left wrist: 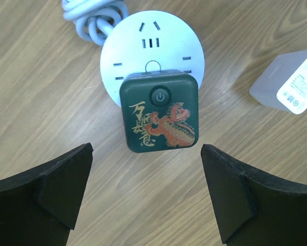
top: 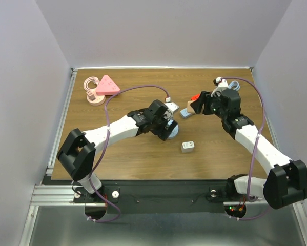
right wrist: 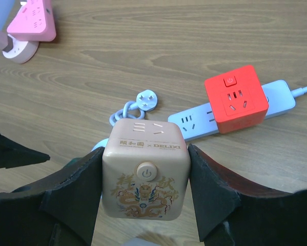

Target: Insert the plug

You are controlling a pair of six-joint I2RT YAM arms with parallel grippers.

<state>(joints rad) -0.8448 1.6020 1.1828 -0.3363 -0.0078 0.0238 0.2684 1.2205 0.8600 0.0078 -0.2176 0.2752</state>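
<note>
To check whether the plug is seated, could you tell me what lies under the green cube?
A round white socket, its upper slots showing. The green cube hides its pins and the slots beneath.

Wooden table (top: pixel 143 159) between plain pale walls (top: pixel 158 31)

A brown desk (top: pixel 143 164) fills the middle of the frame. At upper left lie a pink strip (top: pixel 108 85) and a pink round socket (top: pixel 95 97), touching. The left arm (top: pixel 117 128) reaches from lower left to the centre, its claw (top: pixel 166 126) pointing down; its fingers are parted wide. Just above it is a white block (top: pixel 172 107). The right claw (top: pixel 193 108), right of centre, carries a beige cube (top: pixel 196 104) beside a red cube (top: pixel 195 96) and a blue strip (top: pixel 186 113). Below them lies a grey adapter (top: pixel 188 147).
</note>
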